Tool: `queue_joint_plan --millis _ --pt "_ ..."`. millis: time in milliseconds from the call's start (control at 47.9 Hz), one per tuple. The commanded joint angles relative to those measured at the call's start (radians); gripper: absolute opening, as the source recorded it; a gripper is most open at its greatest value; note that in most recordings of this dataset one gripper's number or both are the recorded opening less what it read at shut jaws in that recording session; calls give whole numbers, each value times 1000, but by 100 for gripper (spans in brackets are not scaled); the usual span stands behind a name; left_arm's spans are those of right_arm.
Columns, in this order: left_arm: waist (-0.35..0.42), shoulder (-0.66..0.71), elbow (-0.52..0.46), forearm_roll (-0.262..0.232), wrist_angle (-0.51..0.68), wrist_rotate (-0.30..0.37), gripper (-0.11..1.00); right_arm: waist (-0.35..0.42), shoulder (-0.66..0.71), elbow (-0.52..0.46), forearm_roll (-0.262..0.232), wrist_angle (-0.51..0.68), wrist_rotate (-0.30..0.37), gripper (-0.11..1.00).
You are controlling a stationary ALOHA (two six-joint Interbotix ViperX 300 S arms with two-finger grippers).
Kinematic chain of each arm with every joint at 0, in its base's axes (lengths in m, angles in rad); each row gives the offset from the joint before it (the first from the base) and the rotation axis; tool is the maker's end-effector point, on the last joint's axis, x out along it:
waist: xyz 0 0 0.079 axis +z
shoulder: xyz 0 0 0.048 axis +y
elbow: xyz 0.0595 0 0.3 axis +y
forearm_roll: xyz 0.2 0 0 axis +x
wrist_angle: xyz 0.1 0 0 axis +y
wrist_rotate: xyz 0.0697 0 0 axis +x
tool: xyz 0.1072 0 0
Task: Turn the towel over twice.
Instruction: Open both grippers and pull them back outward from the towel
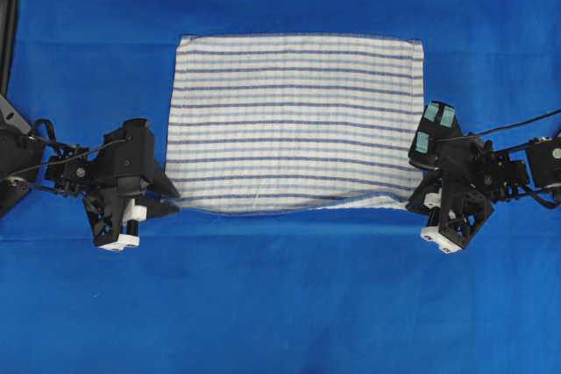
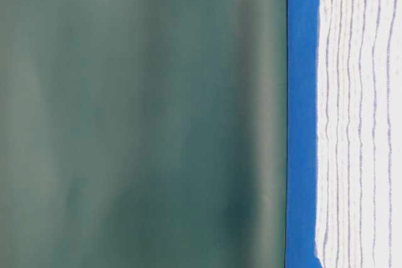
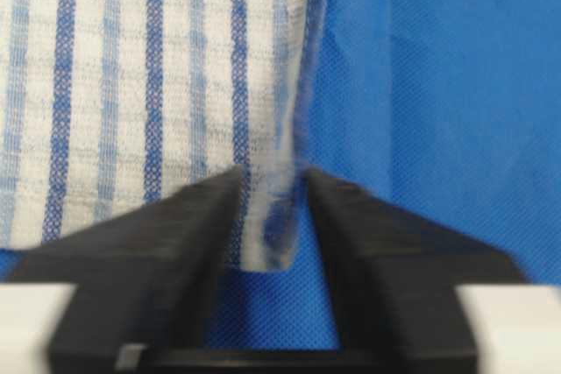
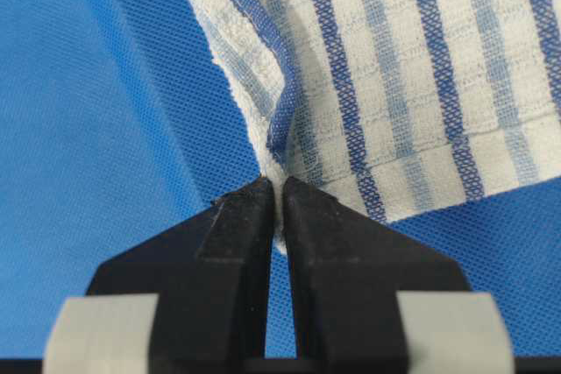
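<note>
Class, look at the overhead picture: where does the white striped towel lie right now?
The white woven towel with blue stripes lies flat mid-table on the blue sheet, between the left gripper and right gripper at its near corners.

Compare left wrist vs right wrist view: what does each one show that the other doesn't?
Left wrist: the left end effector with its jaws parted, a blurred corner of the towel hanging loose in the gap between them.

Right wrist: the right end effector with its jaws nearly together, pinching another towel corner, which is folded up into a crease just above the tips.

Both: black fingers seen from behind, the white towel with blue stripes, and the blue sheet under it.
</note>
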Motion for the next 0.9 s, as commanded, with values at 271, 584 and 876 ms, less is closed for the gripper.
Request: queue_joint_plan --millis 271,584,876 --pt "-3 -106 -71 0 150 31 74 5 -186 -55 -80 123 -8 63" --pt "51 -333 -103 0 244 132 73 -28 -402 -94 -331 199 -6 57" --pt "153 -594 -29 0 221 225 73 -130 -647 -32 -506 161 -6 56"
